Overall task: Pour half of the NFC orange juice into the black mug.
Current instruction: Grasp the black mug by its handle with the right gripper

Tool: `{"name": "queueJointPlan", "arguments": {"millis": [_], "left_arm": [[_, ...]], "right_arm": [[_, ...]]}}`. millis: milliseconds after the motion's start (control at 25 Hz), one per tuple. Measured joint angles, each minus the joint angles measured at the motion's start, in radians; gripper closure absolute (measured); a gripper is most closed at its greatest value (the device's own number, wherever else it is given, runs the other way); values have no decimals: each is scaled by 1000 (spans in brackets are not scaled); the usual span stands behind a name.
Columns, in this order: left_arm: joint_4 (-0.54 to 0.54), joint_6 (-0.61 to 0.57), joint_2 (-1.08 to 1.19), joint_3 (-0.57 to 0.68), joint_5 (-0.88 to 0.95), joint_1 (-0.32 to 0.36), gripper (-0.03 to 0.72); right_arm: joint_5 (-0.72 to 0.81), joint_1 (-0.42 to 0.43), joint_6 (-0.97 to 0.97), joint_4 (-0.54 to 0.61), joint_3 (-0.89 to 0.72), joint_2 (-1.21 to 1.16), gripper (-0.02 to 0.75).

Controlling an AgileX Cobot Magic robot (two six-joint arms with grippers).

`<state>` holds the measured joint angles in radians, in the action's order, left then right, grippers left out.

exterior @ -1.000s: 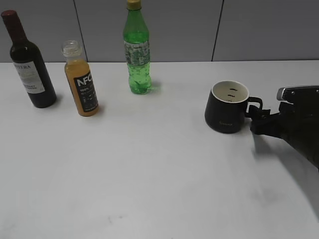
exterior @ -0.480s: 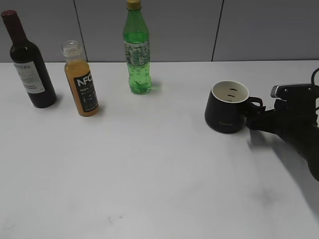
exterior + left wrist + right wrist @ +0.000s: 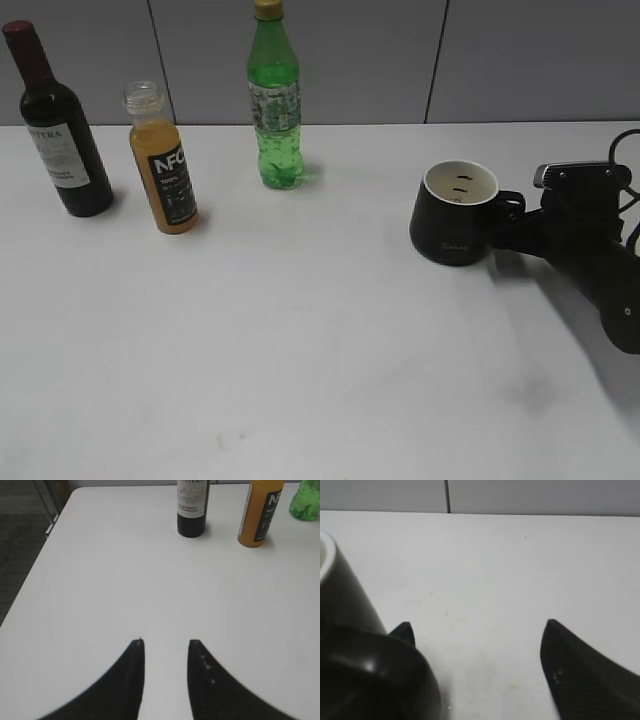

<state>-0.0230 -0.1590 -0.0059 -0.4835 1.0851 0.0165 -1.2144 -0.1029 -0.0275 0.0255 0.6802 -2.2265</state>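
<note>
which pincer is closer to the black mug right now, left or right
The right. The right pincer is open right at the mug by its handle. The left pincer hangs over bare table across from the wine bottle, far from the mug.

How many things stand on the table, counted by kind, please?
Bottles: 3, namely the wine bottle, the NFC orange juice and the green soda bottle.
Mugs: 1, the black mug.
Total: 4.
</note>
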Motion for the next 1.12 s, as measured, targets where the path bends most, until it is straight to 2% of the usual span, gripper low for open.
{"name": "queueJointPlan", "arguments": {"millis": [80, 200, 320, 400, 440, 880, 1120], "left_arm": [[0, 0, 0, 0, 0, 0, 451], [0, 0, 0, 0, 0, 0, 451], [0, 0, 0, 0, 0, 0, 451], [0, 0, 0, 0, 0, 0, 451], [0, 0, 0, 0, 0, 0, 451], [0, 0, 0, 0, 0, 0, 451], [0, 0, 0, 0, 0, 0, 451]], "right_arm": [[-2, 0, 0, -7, 10, -7, 176], [-3, 0, 0, -26, 22, -13, 258], [-5, 0, 0, -58, 31, -21, 423], [-5, 0, 0, -73, 34, -23, 590], [-6, 0, 3, -77, 36, -24, 642], [3, 0, 11, -81, 40, -15, 646], [51, -42, 28, -100, 39, 67, 654]]}}
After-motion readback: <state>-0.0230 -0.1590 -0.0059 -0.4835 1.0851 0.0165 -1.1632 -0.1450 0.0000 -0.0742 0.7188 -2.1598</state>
